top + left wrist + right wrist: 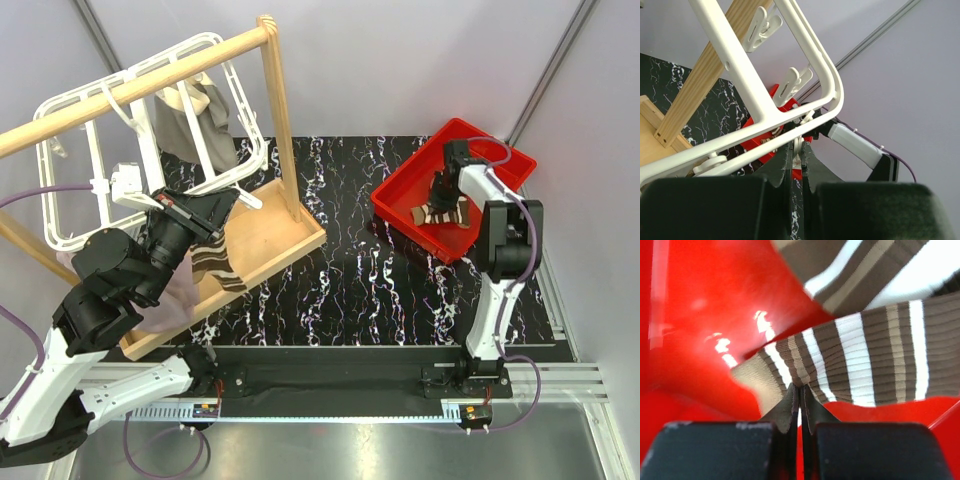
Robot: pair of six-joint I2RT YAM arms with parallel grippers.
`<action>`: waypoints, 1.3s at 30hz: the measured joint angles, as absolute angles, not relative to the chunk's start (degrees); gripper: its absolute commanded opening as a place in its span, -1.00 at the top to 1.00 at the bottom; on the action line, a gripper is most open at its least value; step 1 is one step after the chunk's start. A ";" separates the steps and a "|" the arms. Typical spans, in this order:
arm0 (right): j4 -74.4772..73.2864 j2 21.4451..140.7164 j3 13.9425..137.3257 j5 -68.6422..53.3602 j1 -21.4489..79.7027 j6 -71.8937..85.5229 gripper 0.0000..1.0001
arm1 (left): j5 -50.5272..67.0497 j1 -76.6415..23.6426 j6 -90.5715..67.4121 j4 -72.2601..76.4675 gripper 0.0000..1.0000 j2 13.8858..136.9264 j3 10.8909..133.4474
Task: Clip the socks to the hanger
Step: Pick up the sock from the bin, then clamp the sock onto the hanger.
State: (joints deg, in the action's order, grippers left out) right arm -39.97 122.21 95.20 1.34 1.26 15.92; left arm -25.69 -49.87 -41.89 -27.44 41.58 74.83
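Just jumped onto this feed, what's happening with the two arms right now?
The right pincer is closed on the edge of a striped sock inside the red bin. The left pincer is up at the white hanger, closed with something white between its tips, apparently a clip. A second striped sock sits by the left arm over the wooden stand; whether it is already clipped cannot be told.

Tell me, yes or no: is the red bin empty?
No, a striped sock lies in the red bin at the right pincer tips.
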 measured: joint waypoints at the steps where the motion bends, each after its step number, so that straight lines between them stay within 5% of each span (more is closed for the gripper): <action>1: -38.48 120.20 93.14 -0.25 0.99 16.80 1.00 | -25.71 -49.87 -41.89 -27.46 1.00 41.58 74.83; 10: -18.81 93.10 75.46 -15.68 -1.83 27.77 1.00 | -25.71 -49.87 -41.91 -27.51 1.00 41.56 74.83; 21: 4.73 75.20 57.06 -35.29 0.01 42.15 1.00 | -25.50 -49.87 -42.50 -27.24 1.00 41.56 74.83; 29: 25.56 70.30 47.05 -37.89 16.62 58.22 1.00 | -25.21 -49.87 -43.53 -26.55 1.00 41.56 74.74; 39: 39.11 73.80 53.30 -27.68 36.21 65.19 1.00 | -25.26 -49.76 -44.69 -25.69 1.00 41.65 74.17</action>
